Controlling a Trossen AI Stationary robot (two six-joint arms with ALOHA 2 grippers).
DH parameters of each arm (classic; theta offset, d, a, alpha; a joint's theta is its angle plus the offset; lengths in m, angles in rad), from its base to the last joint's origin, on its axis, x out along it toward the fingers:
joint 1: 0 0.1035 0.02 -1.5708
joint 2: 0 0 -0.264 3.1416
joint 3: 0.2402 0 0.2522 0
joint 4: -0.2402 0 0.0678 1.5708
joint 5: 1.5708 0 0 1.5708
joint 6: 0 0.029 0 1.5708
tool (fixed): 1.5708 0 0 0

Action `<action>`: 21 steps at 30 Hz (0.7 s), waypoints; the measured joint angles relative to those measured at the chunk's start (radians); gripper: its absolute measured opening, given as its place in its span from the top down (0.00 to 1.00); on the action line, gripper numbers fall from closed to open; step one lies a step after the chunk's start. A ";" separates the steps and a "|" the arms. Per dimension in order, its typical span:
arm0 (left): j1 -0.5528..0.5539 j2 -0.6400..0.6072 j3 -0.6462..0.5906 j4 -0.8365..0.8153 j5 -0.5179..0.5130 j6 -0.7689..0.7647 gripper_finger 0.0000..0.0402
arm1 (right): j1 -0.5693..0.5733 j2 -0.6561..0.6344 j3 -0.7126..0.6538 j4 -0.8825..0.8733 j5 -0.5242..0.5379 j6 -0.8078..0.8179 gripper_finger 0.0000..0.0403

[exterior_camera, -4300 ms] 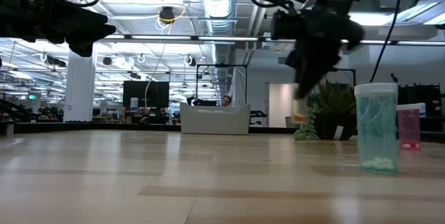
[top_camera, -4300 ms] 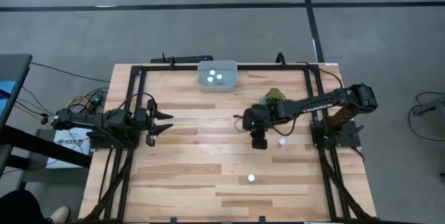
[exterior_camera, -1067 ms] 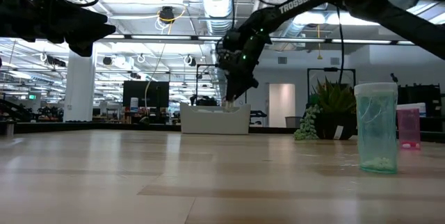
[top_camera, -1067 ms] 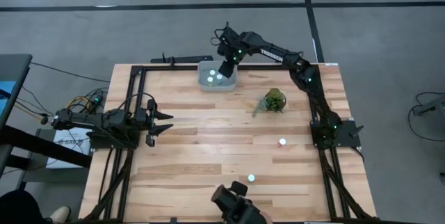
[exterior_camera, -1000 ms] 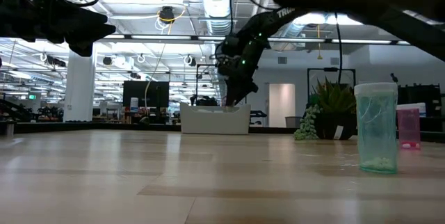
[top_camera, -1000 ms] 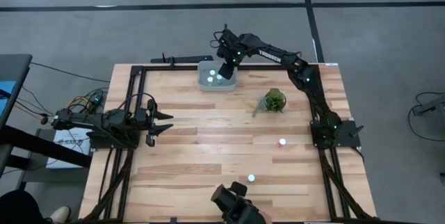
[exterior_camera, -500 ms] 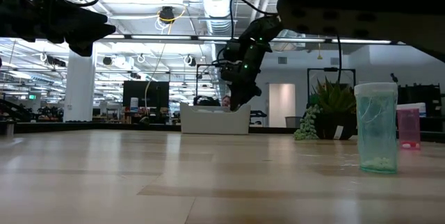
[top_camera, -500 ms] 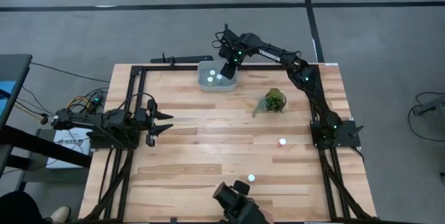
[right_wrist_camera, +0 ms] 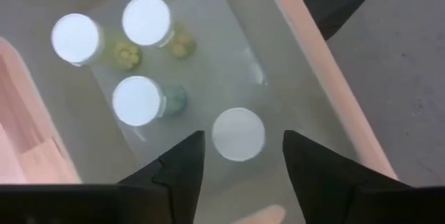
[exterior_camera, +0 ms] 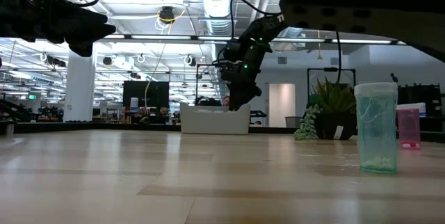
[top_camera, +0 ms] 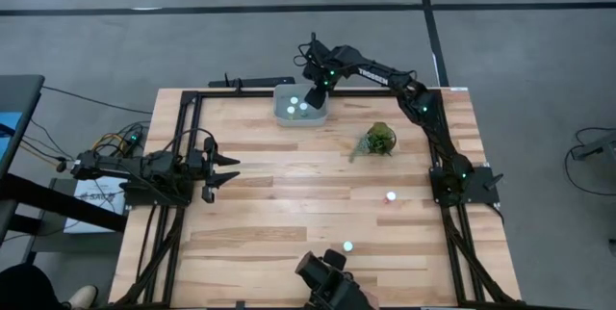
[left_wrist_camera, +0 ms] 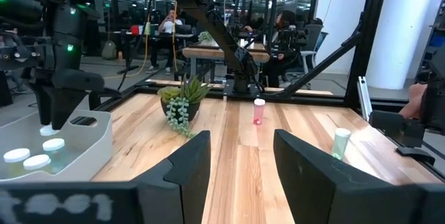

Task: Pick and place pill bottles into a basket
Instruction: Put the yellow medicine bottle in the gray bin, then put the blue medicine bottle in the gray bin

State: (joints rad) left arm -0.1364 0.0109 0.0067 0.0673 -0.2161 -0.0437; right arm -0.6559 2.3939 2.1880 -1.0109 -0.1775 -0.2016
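The pale basket [top_camera: 301, 105] stands at the table's far edge and holds several white-capped pill bottles [right_wrist_camera: 146, 21]. My right gripper [right_wrist_camera: 240, 161] hangs open over it, fingers pointing down. One capped bottle [right_wrist_camera: 238, 135] stands in the basket below the gap between the fingers, which do not touch it. A teal-tinted bottle [top_camera: 347, 247] and a reddish bottle [top_camera: 391, 195] stand upright on the table. My left gripper [top_camera: 226, 170] waits open and empty at the table's left side.
A small green plant [top_camera: 379, 140] stands between the basket and the reddish bottle. A black metal frame [top_camera: 183, 108] runs round the table. A dark object [top_camera: 327, 286] sits at the near edge and blocks the upper right of the low view [exterior_camera: 348, 1].
My right gripper has moved from over the table's middle, near the plant, to over the basket. The bottles on the table have not moved.
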 joint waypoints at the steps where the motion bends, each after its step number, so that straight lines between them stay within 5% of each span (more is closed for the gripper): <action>1: 0.000 0.000 0.000 0.000 0.000 0.001 0.64 | 0.001 0.000 0.000 0.000 -0.003 0.000 0.52; 21: 0.000 0.000 0.000 0.000 0.000 -0.001 0.64 | 0.038 -0.119 0.001 -0.005 -0.008 -0.018 0.56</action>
State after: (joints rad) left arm -0.1362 0.0111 0.0063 0.0673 -0.2161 -0.0448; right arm -0.6183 2.2751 2.1887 -1.0163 -0.1860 -0.2199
